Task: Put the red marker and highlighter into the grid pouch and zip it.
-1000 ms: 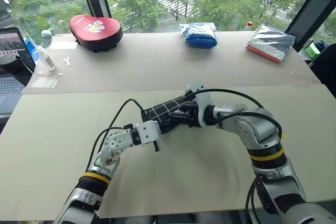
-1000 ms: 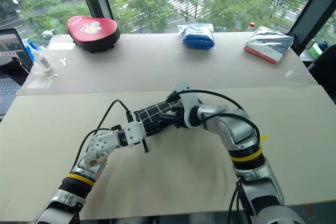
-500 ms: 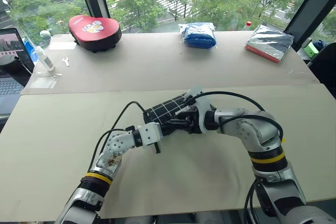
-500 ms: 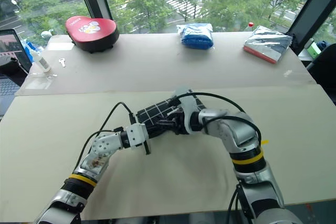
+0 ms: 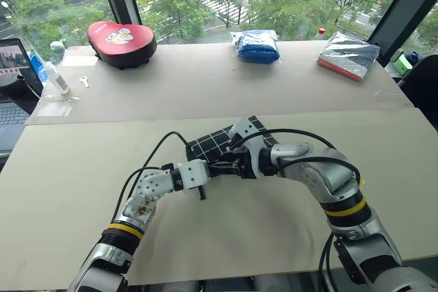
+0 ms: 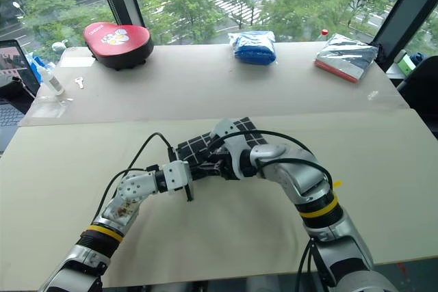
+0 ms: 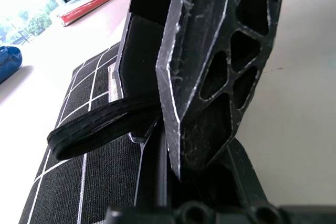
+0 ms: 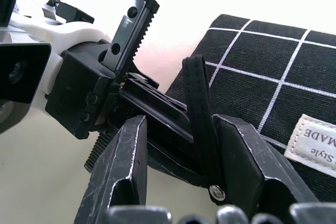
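The grid pouch point(image 5: 217, 143), black with white lines and a small white label point(image 8: 315, 142), lies flat mid-table. My left gripper point(image 5: 215, 167) is shut on the pouch's near end, pointing level toward the right. My right gripper point(image 8: 184, 124) reaches in from the right, angled down. Its fingers stand apart on either side of the black zipper pull strap point(image 8: 197, 93), and the strap rests against one finger point(image 8: 236, 150). The strap point(image 7: 94, 129) loops out beside my left gripper's closed fingers point(image 7: 210, 66). The red marker and the highlighter are hidden.
Along the far edge sit a red cartoon-print case point(image 5: 122, 34), a blue bag point(image 5: 257, 44) and a silver packet with a red edge point(image 5: 349, 52). A laptop point(image 5: 10, 66), a small bottle point(image 5: 55, 76) and a key point(image 5: 85, 81) are at the far left.
My right gripper has slid along the pouch toward my left gripper and turned, so more of the pouch's far end shows. Its fingers have narrowed around the strap. The left arm kept still.
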Tool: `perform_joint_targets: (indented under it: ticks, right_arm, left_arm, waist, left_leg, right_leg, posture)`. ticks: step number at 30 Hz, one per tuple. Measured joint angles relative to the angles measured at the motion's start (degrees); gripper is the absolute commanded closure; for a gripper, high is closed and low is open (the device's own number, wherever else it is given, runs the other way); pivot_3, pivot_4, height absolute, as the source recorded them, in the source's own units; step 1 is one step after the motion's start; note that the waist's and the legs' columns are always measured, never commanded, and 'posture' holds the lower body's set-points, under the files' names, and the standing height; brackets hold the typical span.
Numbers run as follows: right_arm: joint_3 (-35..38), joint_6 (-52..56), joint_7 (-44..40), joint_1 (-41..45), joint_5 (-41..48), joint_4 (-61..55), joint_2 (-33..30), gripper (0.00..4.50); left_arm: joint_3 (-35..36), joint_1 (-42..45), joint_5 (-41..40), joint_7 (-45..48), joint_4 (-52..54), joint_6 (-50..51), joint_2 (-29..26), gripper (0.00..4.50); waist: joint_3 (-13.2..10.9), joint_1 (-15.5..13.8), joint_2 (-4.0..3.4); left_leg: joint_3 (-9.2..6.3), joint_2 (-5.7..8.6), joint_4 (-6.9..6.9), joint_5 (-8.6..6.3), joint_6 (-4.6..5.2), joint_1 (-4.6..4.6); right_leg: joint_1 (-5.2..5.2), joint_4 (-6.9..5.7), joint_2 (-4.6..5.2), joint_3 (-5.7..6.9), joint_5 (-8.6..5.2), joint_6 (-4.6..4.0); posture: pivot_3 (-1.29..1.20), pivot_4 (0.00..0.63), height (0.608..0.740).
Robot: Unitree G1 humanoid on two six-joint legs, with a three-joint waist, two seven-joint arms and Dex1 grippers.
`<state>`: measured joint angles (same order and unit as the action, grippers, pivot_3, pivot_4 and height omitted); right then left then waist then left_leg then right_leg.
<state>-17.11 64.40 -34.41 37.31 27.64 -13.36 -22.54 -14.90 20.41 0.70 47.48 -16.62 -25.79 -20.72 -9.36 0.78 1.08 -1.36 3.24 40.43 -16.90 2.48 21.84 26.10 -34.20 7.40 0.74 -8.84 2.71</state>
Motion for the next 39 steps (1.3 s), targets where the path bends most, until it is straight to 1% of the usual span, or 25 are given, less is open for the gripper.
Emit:
perform_joint_targets:
  ticks: [7,14,22,32,34,36,37,39]
  right_arm:
    - [0.2,-0.4,-0.6,0.3,0.4,0.7,-0.6,2.92]
    - [2.4,0.0,-1.3,0.7,2.4,1.8,-1.5,2.92]
    - [4.5,3.5,0.1,0.7,5.1,2.6,-0.3,2.92]
    - [4.6,3.8,0.5,0.7,5.1,2.8,0.1,2.92]
    - [4.7,3.7,0.7,0.3,5.1,2.7,0.5,1.91]
    - [9.5,2.5,3.2,-0.4,5.1,4.2,2.3,1.36]
    - [12.7,1.8,4.6,-0.4,4.6,5.7,1.5,0.98]
    - [15.2,1.4,5.3,-0.4,4.5,5.9,0.8,0.26]
  left_arm:
    - [0.0,0.4,0.3,0.0,0.0,0.4,0.2,4.5]
    - [-0.1,1.8,1.4,0.2,0.0,1.0,0.5,4.5]
    - [-0.2,2.2,1.6,1.7,0.0,1.0,0.6,4.5]
    - [-0.2,2.3,1.6,2.0,0.0,1.1,0.4,4.5]
    - [-0.1,2.1,1.6,2.2,0.0,1.1,0.2,4.5]
    - [1.1,1.3,1.0,0.7,0.1,0.4,0.8,4.5]
    - [1.4,0.9,0.4,0.0,0.6,-0.1,1.7,4.5]
    - [1.5,0.5,0.1,-0.4,0.8,-0.3,1.6,4.5]
  waist:
    - [0.0,0.0,0.0]
    - [0.0,0.0,0.0]
    - [0.0,0.0,0.0]
    - [0.0,0.0,0.0]
    - [0.0,0.0,0.0]
    - [0.0,-0.1,0.0]
    - [0.0,-0.5,0.0]
    - [0.0,-0.6,0.0]
  left_leg:
    - [0.0,0.01,0.01,0.01,-0.01,0.02]
    - [0.0,0.0,0.04,0.0,0.0,0.05]
    - [0.0,0.0,0.04,0.0,0.01,0.06]
    - [0.0,0.0,0.04,0.0,0.01,0.06]
    - [0.0,-0.01,0.04,0.0,0.01,0.06]
    - [0.0,-0.01,0.06,0.0,0.0,0.06]
    - [-0.03,0.06,0.09,0.0,0.01,0.15]
    - [-0.01,0.02,0.25,-0.03,0.05,0.16]
  right_leg:
    - [0.0,-0.01,0.0,-0.01,0.0,0.0]
    - [0.02,-0.01,0.0,0.0,0.0,0.0]
    - [0.01,-0.01,0.0,-0.01,0.0,0.0]
    - [0.02,-0.01,0.0,-0.01,0.01,0.0]
    - [0.02,-0.02,0.0,-0.01,0.0,0.0]
    - [0.01,-0.02,0.01,-0.03,0.01,0.0]
    - [0.03,-0.02,0.09,-0.03,0.03,0.03]
    - [0.03,-0.05,0.04,-0.02,0.04,0.05]
  posture:
    - [0.0,0.15,0.74]
    - [0.0,0.15,0.74]
    - [0.0,0.15,0.74]
    - [0.0,0.15,0.74]
    - [0.0,0.15,0.74]
    - [0.0,0.15,0.74]
    - [0.0,0.15,0.74]
    - [0.0,0.15,0.74]
